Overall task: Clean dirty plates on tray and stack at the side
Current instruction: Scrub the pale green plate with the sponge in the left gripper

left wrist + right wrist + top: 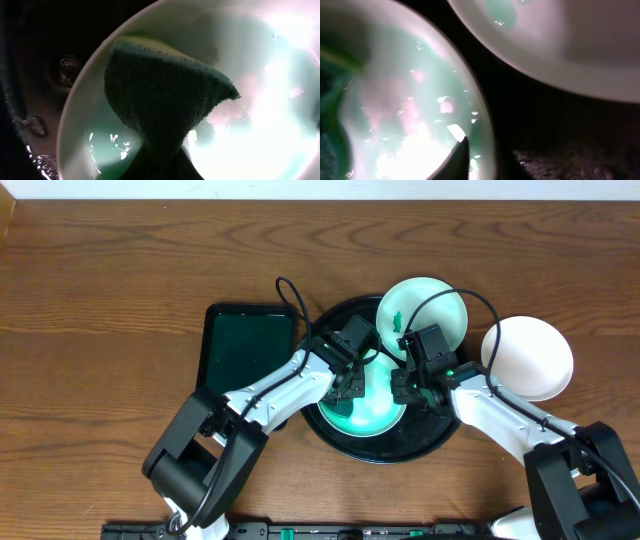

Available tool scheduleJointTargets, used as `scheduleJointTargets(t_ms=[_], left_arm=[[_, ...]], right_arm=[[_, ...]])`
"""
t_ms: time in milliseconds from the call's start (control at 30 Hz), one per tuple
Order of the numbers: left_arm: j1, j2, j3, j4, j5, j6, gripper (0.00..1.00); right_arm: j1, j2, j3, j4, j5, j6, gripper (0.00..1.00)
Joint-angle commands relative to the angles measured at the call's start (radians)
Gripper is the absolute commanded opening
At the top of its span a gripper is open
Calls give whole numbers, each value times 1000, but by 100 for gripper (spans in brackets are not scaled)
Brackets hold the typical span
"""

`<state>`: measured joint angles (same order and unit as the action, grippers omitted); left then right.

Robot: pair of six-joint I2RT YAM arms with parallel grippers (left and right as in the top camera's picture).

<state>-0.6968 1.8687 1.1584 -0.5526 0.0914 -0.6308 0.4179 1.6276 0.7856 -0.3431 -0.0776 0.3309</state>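
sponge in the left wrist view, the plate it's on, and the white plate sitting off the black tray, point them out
green sponge [160,95]: left wrist view, middle of its textured face
plate under the sponge [260,145]: left wrist view, shiny inner surface
white plate [530,358]: overhead view, its centre

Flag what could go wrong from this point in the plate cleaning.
1. The wet plate looks slick; the right gripper, pinching its rim, could slip while the left gripper scrubs with the sponge.
2. The second plate sits across the tray rim, close to the arms; a bump might tip it.
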Motion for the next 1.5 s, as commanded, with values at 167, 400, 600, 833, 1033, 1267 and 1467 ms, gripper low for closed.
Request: scheduleJointTargets(t_ms=[167, 400, 600, 833, 1033, 1267, 1467], left_arm=[[-3, 72, -12, 7, 191, 5, 7], [-3, 72, -12, 46, 296, -17, 7], [-3, 72, -11, 89, 378, -40, 7], [3, 39, -1, 125, 425, -40, 7], [42, -66, 6, 125, 420, -39, 7], [85, -198, 5, 121, 308, -5, 8], [85, -202, 3, 52, 94, 7, 7]], right_arm=[[12, 7, 3, 8, -51, 1, 1], [12, 7, 3, 7, -51, 1, 1], [12, 7, 3, 7, -51, 1, 1], [12, 7, 3, 6, -51, 1, 1], [12, 7, 3, 5, -51, 1, 1], [14, 7, 3, 5, -51, 1, 1], [16, 7, 3, 7, -51, 1, 1]])
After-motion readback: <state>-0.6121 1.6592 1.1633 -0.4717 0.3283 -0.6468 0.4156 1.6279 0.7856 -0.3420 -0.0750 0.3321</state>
